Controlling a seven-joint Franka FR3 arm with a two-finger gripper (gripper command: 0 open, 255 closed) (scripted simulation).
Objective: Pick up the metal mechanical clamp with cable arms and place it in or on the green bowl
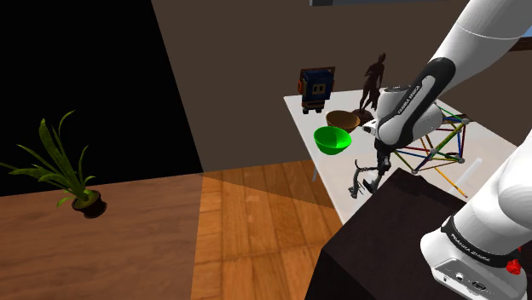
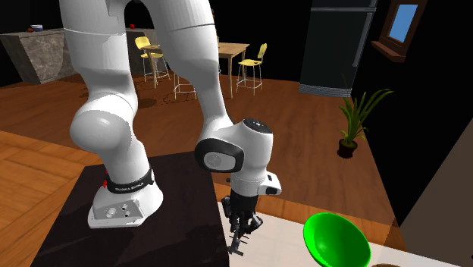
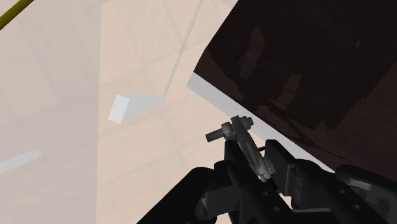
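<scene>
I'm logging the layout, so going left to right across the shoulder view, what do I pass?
potted plant → green bowl → metal clamp → colourful rod frame

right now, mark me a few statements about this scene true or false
1. The gripper clasps the clamp between its fingers. True.
2. The clamp lies in the green bowl. False: it hangs in the gripper, apart from the bowl.
3. In the shoulder view a brown bowl sits just behind the green bowl on the white table. True.
4. The potted plant stands on the white table. False: it stands on the wooden floor, far toward the shoulder view's left.
</scene>
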